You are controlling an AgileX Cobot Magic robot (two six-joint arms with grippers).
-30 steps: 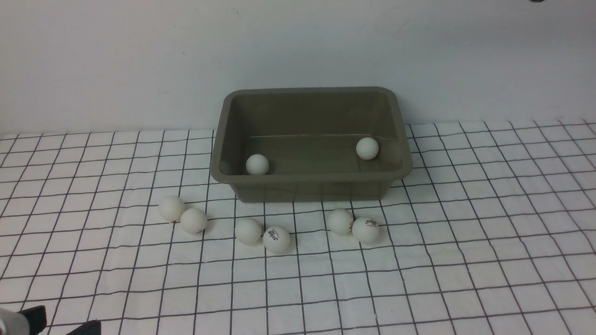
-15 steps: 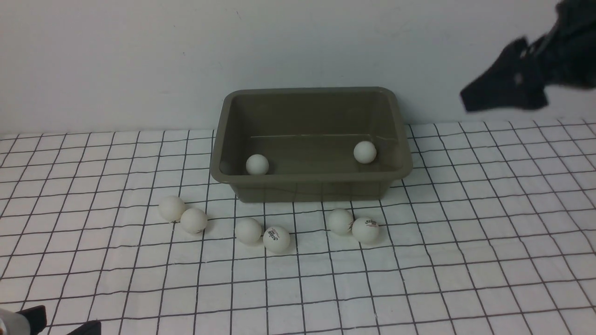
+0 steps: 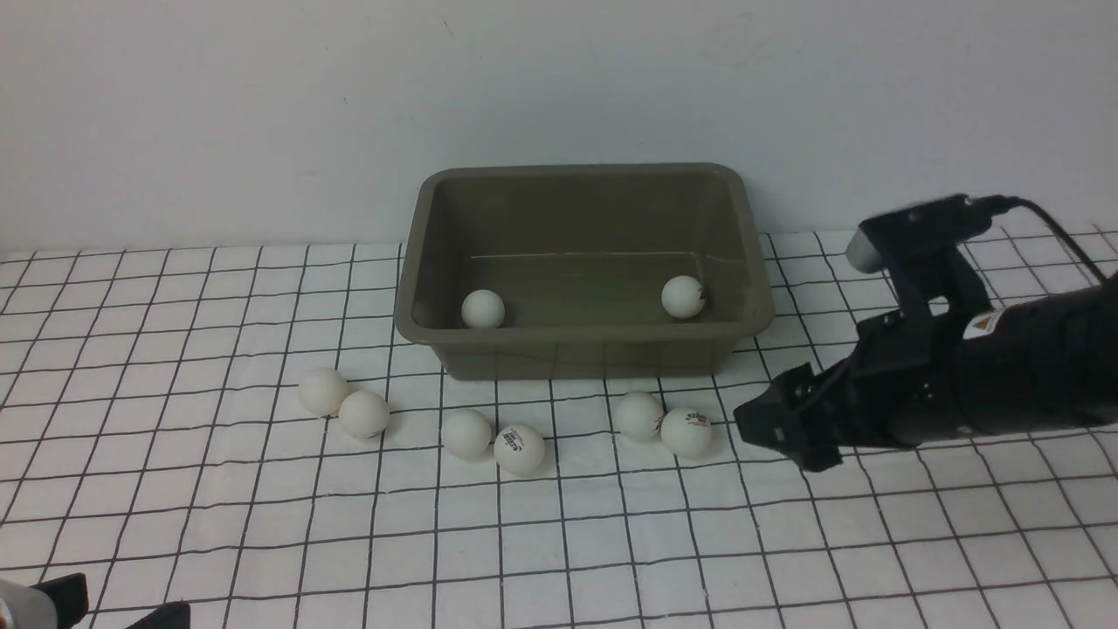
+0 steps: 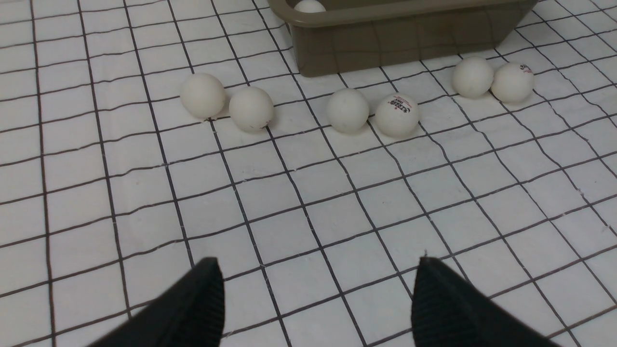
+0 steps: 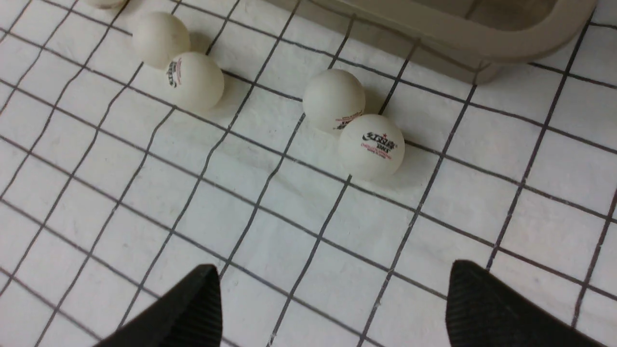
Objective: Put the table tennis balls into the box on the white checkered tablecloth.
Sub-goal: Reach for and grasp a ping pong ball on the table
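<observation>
Right pincer (image 3: 773,428) wide, empty, near rightmost small matte white ball (image 3: 686,432), perhaps clear of checkered white cloth (image 3: 262,524); left pincer (image 4: 313,289) wide.

Front view: raised, on robot's side between arms, facing forward and slightly down; mid distance; takes in whole box (image 3: 581,356), checkered tablecloth (image 3: 262,524), back wall (image 3: 262,105).
Left wrist view: low over tablecloth, behind left claw (image 4: 316,262), facing forward toward loose balls (image 4: 347,110) and box's near wall; well back from them.
Right wrist view: behind right claw (image 5: 332,266), steeper downward tilt, close on rightmost loose ball (image 5: 371,147).
All three share that ball, its neighbours, part of box's front rim.
</observation>
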